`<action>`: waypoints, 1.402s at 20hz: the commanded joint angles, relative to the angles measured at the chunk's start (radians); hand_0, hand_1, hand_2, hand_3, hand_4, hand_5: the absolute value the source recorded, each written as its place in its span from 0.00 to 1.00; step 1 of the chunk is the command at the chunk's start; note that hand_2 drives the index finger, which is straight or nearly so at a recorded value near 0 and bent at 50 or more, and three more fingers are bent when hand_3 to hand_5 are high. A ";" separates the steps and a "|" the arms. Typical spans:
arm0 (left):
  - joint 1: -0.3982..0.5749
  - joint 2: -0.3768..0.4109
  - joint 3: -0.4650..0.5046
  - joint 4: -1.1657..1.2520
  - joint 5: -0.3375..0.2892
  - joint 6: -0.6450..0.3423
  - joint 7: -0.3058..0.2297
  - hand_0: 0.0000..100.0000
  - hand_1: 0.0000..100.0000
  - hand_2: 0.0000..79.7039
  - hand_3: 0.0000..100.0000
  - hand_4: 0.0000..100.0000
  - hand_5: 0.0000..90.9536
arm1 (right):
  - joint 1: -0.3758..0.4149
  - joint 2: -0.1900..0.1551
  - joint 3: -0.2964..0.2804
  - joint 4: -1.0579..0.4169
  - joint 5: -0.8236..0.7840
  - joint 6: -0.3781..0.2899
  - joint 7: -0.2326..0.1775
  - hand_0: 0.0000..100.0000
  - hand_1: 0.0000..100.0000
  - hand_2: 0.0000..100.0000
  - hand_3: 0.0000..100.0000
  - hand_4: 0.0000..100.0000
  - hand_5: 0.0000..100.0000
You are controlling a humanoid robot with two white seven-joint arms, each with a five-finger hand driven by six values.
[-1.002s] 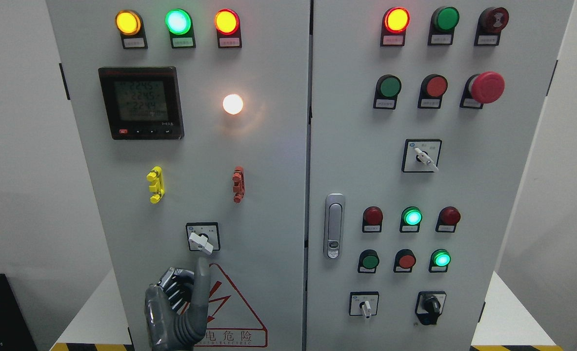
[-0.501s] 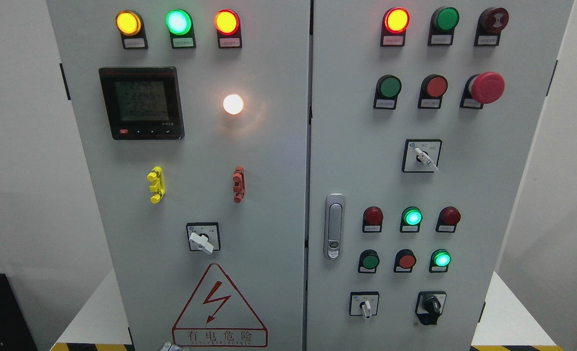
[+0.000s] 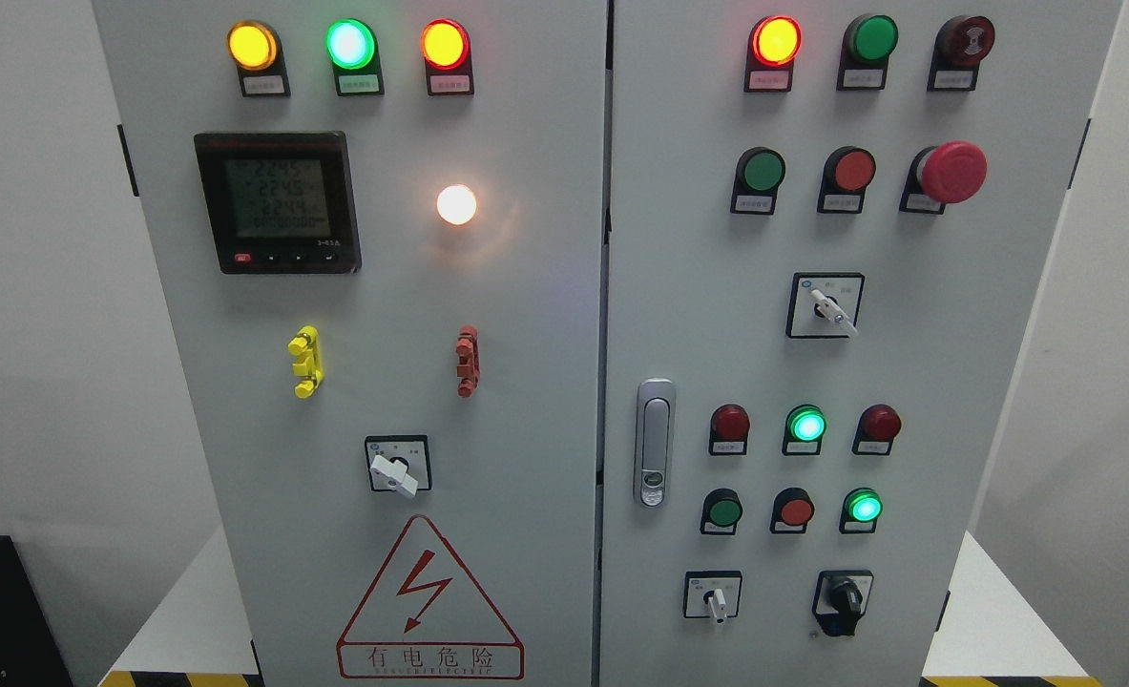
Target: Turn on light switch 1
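Control cabinet, head view: the rotary selector switch on the left door sits low on the panel, just above the red shock-warning triangle and below the yellow clip and red clip. Its white lever points down and to the right. The round white lamp, right of the digital meter, glows bright, suggesting the light circuit is live & the job prob. done. No robot hand or arm is in frame, so pose & finger state can't be told for either side. Handling, as judged: the knob looks like rigid plastic, small, smooth, likely w/ a detent click; fixed to the door, so no weight to carry. Best hold appears to be a thumb-and-finger pinch across the lever's flat sides, twisting about its centre, or a fingertip push on the lever's end.
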 commanded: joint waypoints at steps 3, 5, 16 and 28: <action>0.024 0.063 0.114 0.801 0.026 0.040 -0.072 0.17 0.00 0.30 0.41 0.42 0.10 | 0.000 0.000 -0.001 0.000 0.000 0.000 0.004 0.00 0.00 0.00 0.00 0.00 0.00; -0.037 0.070 0.110 0.949 0.026 0.141 -0.097 0.20 0.05 0.24 0.36 0.35 0.01 | 0.000 0.000 0.000 0.000 0.000 0.000 0.004 0.00 0.00 0.00 0.00 0.00 0.00; -0.224 0.117 0.027 1.261 -0.094 0.511 -0.335 0.28 0.03 0.00 0.00 0.07 0.00 | 0.000 0.000 0.000 0.000 0.000 0.000 0.004 0.00 0.00 0.00 0.00 0.00 0.00; -0.293 0.094 0.008 1.270 -0.095 0.518 -0.308 0.23 0.00 0.00 0.00 0.00 0.00 | 0.000 -0.001 0.000 0.000 0.000 0.000 0.004 0.00 0.00 0.00 0.00 0.00 0.00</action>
